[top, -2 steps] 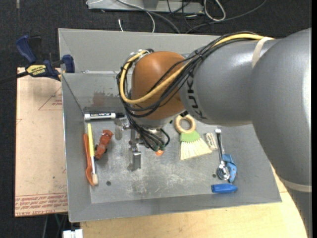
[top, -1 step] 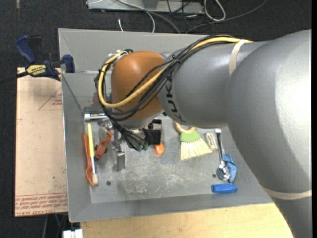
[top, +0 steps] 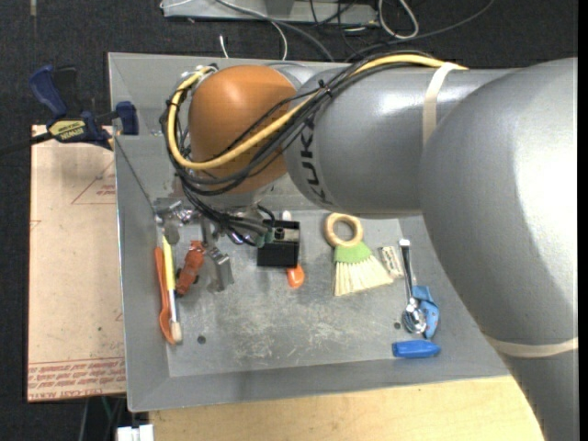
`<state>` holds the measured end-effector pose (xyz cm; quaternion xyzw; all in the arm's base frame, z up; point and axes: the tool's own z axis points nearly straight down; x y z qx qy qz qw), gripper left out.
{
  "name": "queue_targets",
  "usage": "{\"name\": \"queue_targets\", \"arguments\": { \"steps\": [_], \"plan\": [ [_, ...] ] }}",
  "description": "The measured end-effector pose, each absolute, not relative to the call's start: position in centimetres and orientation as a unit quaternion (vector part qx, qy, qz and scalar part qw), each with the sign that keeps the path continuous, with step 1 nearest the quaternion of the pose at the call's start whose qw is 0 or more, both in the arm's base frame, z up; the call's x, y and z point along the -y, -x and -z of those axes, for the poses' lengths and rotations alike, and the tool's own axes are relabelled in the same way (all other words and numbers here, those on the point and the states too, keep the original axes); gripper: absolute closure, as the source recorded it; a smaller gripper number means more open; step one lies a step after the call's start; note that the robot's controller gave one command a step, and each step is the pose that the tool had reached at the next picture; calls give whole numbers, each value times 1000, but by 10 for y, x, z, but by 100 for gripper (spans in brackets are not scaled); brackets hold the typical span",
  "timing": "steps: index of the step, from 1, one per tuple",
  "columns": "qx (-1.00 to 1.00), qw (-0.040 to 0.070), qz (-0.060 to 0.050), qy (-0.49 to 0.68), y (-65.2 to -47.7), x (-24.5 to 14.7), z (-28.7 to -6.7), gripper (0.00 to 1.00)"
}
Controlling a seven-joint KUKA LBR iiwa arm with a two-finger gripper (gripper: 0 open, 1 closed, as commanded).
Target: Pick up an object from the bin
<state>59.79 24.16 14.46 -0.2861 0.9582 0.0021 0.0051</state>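
Gripper (top: 208, 266) low at the left side of the grey metal bin (top: 276, 347), just beside a stubby reddish-brown piece (top: 188, 272). I cannot tell whether it is open or closed. Nothing looks lifted yet, I judge.

Small reddish-brown piece (top: 189, 268) lying at the left of the bin (top: 303, 343)

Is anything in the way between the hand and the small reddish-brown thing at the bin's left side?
Nothing visible. The hand is right beside the reddish-brown thing; a long orange tool lies just beyond it, towards the bin's left wall.
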Motion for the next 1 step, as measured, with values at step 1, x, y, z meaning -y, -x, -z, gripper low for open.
{"name": "queue_targets", "arguments": {
  "steps": [1],
  "plan": [
    [-950, -1, -2, 312, -594, -229, -65, 0]
  ]
}}
